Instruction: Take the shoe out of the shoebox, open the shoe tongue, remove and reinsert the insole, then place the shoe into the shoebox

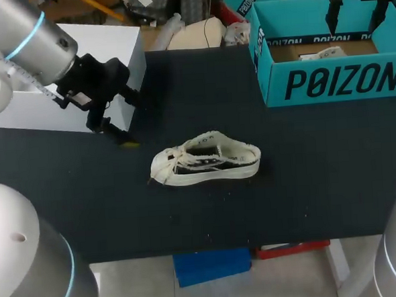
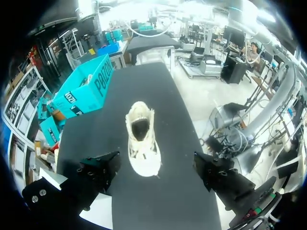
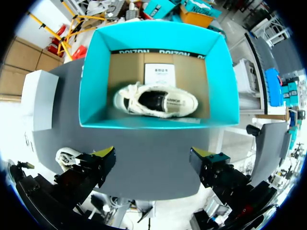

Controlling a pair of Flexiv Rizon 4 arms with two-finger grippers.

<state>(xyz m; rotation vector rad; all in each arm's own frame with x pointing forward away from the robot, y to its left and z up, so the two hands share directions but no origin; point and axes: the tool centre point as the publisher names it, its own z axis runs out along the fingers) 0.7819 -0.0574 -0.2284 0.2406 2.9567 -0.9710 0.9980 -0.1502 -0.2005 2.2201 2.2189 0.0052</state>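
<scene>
One shoe [image 1: 205,163] found out on table [image 1: 321,181], well apart from shoebox [image 1: 335,83]; second shoe [image 3: 156,100] seen inside. Judged first step done, later steps left. Saw left gripper [image 2: 154,167] facing shoe, right gripper [image 3: 152,155] above shoebox, both wide, empty.

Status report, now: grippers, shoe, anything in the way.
Left gripper open, empty, by white box. Right gripper open, empty, over shoebox. One shoe upright on table, second shoe in shoebox. Nothing blocking.
</scene>
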